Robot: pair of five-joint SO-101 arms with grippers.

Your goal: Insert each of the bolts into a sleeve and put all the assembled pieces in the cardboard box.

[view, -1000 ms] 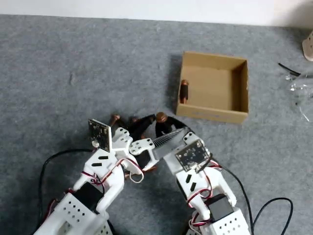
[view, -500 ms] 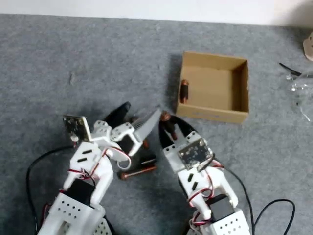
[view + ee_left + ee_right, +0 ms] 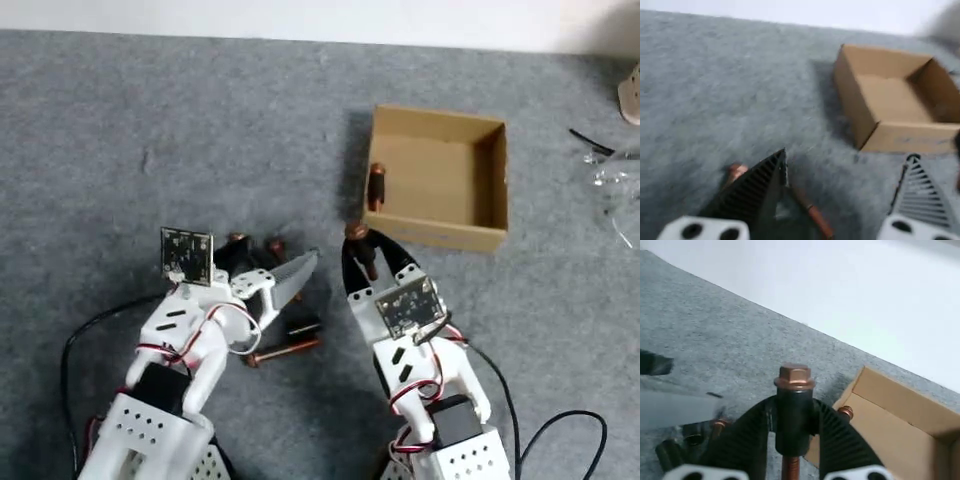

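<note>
Clamps an assembled bolt and sleeve point(image 3: 793, 412) upright in the right gripper point(image 3: 368, 262), just beside the cardboard box point(image 3: 432, 233) at its near corner, seemingly poised for dropping in. Hangs the left gripper point(image 3: 270, 262) wide open over loose bolts point(image 3: 809, 210) farther from the box, likely to fetch another.

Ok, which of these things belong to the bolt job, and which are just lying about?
Job: cardboard box; finished piece inside it; assembled piece in the right gripper; loose bolts and sleeves by the left gripper.
Lying about: clear plastic bits, black wire, right of the box.
</note>
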